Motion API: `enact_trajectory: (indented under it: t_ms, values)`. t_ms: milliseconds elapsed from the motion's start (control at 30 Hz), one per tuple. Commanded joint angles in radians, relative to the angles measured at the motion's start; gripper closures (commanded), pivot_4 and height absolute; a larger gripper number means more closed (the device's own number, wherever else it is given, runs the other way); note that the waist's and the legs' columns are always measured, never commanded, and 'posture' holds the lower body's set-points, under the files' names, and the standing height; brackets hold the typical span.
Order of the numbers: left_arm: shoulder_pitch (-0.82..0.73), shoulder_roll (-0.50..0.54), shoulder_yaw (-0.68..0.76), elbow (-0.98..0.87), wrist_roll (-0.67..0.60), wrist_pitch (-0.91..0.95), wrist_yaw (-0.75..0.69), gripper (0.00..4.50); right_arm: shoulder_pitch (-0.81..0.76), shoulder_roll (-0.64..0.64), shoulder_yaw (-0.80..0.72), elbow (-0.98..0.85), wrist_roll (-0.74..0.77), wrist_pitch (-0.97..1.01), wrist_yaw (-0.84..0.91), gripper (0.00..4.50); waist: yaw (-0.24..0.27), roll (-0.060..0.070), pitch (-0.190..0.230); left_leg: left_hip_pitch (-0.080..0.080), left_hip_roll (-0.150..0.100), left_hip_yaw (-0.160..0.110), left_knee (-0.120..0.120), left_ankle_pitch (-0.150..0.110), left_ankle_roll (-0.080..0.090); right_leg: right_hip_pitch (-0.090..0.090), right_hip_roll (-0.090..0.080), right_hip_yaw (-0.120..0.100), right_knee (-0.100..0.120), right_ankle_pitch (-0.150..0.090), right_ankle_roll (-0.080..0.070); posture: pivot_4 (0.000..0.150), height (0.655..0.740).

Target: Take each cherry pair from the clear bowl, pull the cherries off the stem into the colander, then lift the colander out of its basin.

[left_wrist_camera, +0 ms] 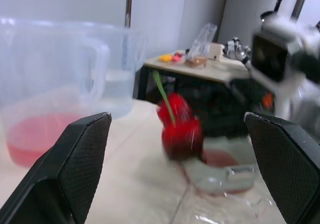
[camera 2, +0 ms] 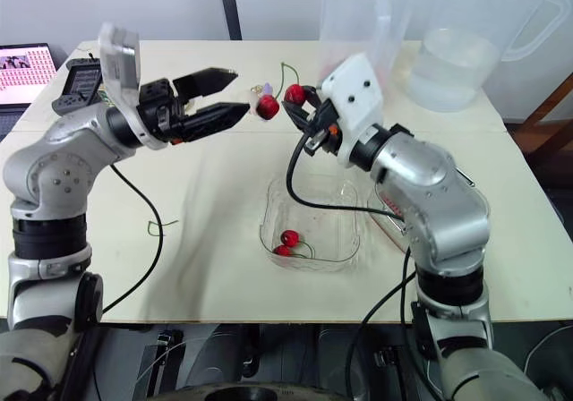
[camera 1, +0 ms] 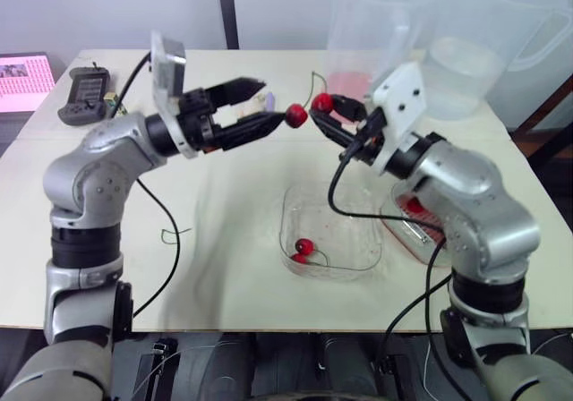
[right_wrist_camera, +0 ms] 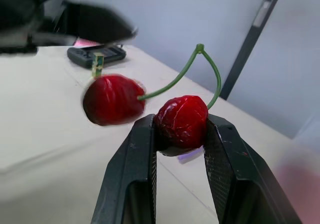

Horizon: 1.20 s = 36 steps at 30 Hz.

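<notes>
Right wrist view: right gripper (right_wrist_camera: 180, 130) clamps one cherry (right_wrist_camera: 181, 116), twin (right_wrist_camera: 112, 100) just beyond spread left gripper (camera 1: 270, 103).

Cherry pair (camera 1: 297, 115) hanging in mid-air over the table. One glossy red cherry (right_wrist_camera: 181, 120) is sitting clamped in the right gripper (right_wrist_camera: 180, 134), and the free cherry (right_wrist_camera: 112, 100) is dangling beside it. Both are joined by an arching green stem (right_wrist_camera: 199, 48). Second cherry pair (camera 1: 303, 251) lying in the clear bowl (camera 1: 369, 260), near-left corner. Basin (camera 1: 405, 235) sitting just right of the bowl, mostly hidden. Can't make out the colander in it.
</notes>
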<state>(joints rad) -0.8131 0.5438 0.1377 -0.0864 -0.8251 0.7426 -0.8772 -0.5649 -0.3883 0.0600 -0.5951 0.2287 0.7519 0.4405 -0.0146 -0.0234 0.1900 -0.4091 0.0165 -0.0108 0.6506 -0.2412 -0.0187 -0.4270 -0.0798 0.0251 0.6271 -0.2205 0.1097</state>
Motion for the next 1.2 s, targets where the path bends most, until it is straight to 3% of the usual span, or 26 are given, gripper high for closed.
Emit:
enact_trajectory:
  t_ms: [33, 400, 900, 1033, 1167, 1200]
  values:
    - [-0.062, -0.006, 0.015, 0.022, -0.007, 0.015, 0.023, 0.0, 0.024, 0.008, 0.03, -0.039, -0.072, -0.112, -0.055, 3.28, -0.001, 0.0, 0.0, 0.0, 0.0, 0.0, 0.0, 0.0, 0.0, 0.0, 0.0, 0.0, 0.0, 0.0, 0.0, 0.15, 0.74]
    - [-0.15, -0.057, -0.061, 0.061, 0.036, 0.081, 0.061, 0.0, 0.073, -0.012, 0.186, -0.023, -0.339, -0.317, -0.137, 3.28, -0.003, 0.0, 0.0, 0.0, 0.0, 0.0, -0.001, 0.0, 0.0, 0.0, 0.0, 0.0, 0.0, 0.0, 0.0, 0.15, 0.74]
    - [-0.167, -0.103, -0.05, 0.047, 0.01, 0.114, 0.092, 0.0, 0.064, 0.029, 0.18, -0.02, -0.391, -0.36, -0.119, 3.28, -0.002, 0.0, 0.0, 0.0, 0.0, -0.001, -0.001, 0.0, 0.0, 0.0, 0.0, 0.0, 0.0, 0.0, 0.0, 0.15, 0.74]
    - [-0.164, -0.119, -0.041, 0.035, -0.008, 0.121, 0.096, 1.87, 0.066, 0.034, 0.181, -0.017, -0.396, -0.365, -0.114, 3.32, -0.002, 0.0, 0.0, 0.0, 0.0, -0.001, -0.001, 0.0, 0.0, 0.0, 0.0, 0.0, 0.0, 0.0, 0.0, 0.15, 0.74]
    - [-0.162, -0.132, -0.036, 0.026, -0.017, 0.118, 0.107, 4.12, 0.066, 0.038, 0.182, -0.009, -0.399, -0.366, -0.111, 3.32, -0.002, 0.0, 0.0, 0.001, 0.0, -0.001, -0.001, 0.0, 0.0, 0.0, 0.0, 0.0, 0.0, 0.0, 0.0, 0.15, 0.74]
    - [-0.161, -0.133, -0.035, 0.024, -0.019, 0.119, 0.106, 4.44, 0.066, 0.039, 0.181, -0.009, -0.4, -0.366, -0.11, 3.32, -0.002, 0.0, 0.0, 0.001, 0.0, -0.001, -0.001, 0.0, 0.0, 0.0, 0.0, 0.0, 0.0, 0.0, 0.0, 0.15, 0.74]
